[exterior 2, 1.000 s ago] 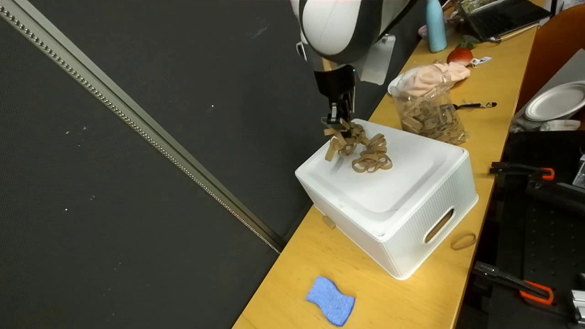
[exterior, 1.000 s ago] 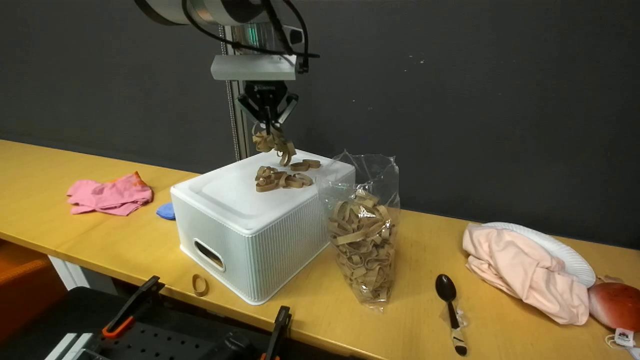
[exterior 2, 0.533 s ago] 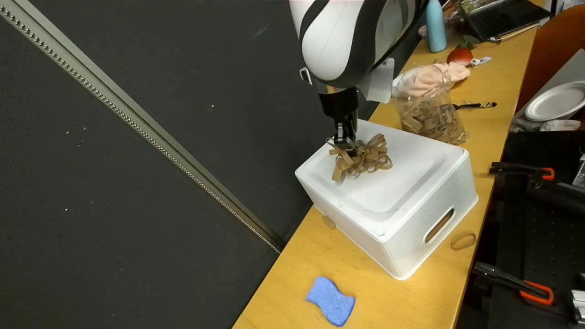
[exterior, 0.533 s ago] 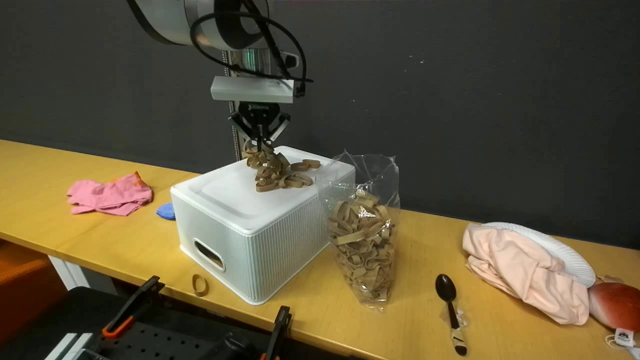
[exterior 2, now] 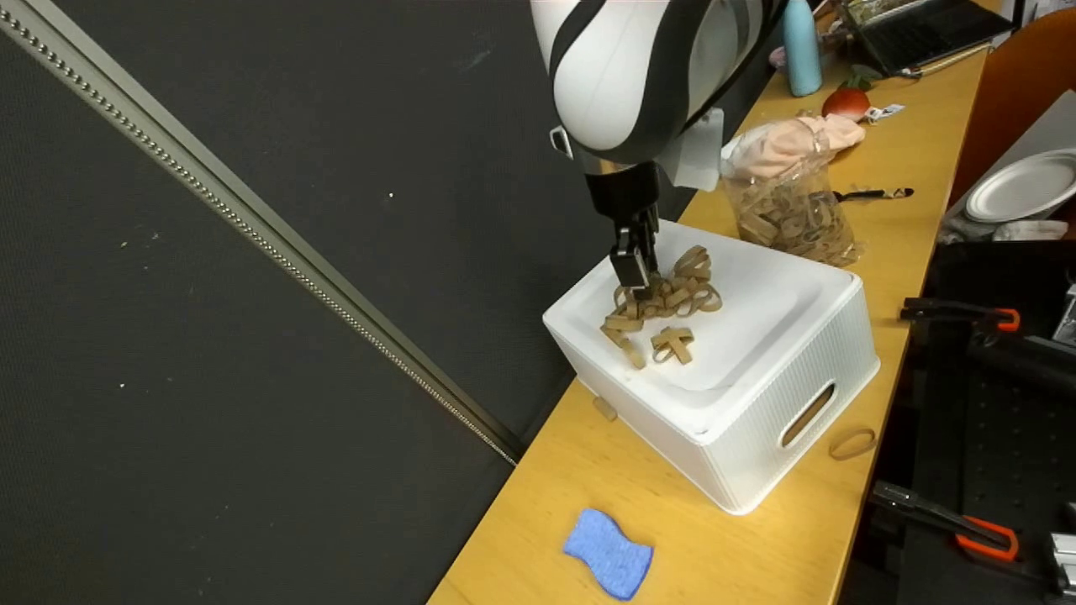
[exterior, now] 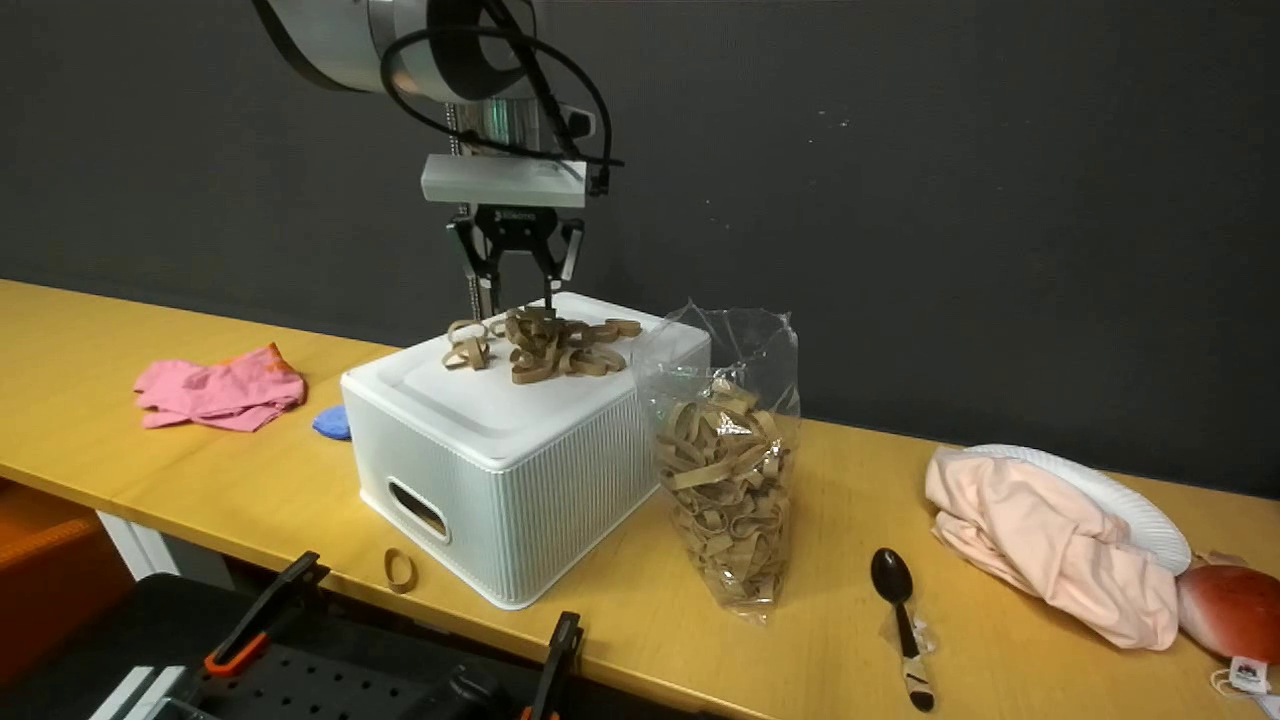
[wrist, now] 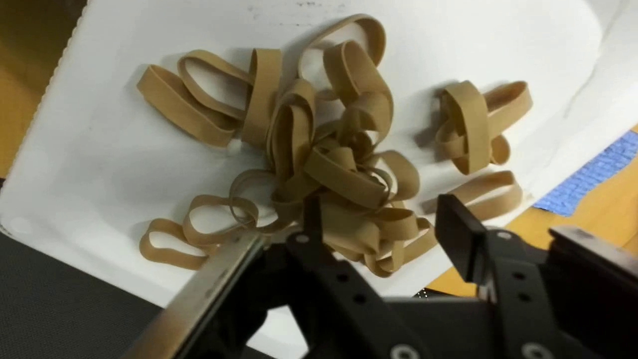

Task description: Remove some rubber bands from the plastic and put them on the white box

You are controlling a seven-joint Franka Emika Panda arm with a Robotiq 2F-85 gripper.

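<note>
Near the middle of an exterior view, loose bands point(exterior: 545, 350) lie heaped on the box point(exterior: 540, 490), just below the gripper point(exterior: 520, 303); the bag point(exterior: 745, 345), with more inside, stands roughly upright to the lower right, so a further grab would likely head that way. The jaws stand well apart, clamping nothing; whether a tip touches them, I cannot tell.

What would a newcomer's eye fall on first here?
Probably the white box, with tan rubber bands piled on top and the open pincer right at them. Next, the clear plastic bag beside the box, well filled with more bands. In an exterior view, a blue sponge stands out on the wooden table.
</note>
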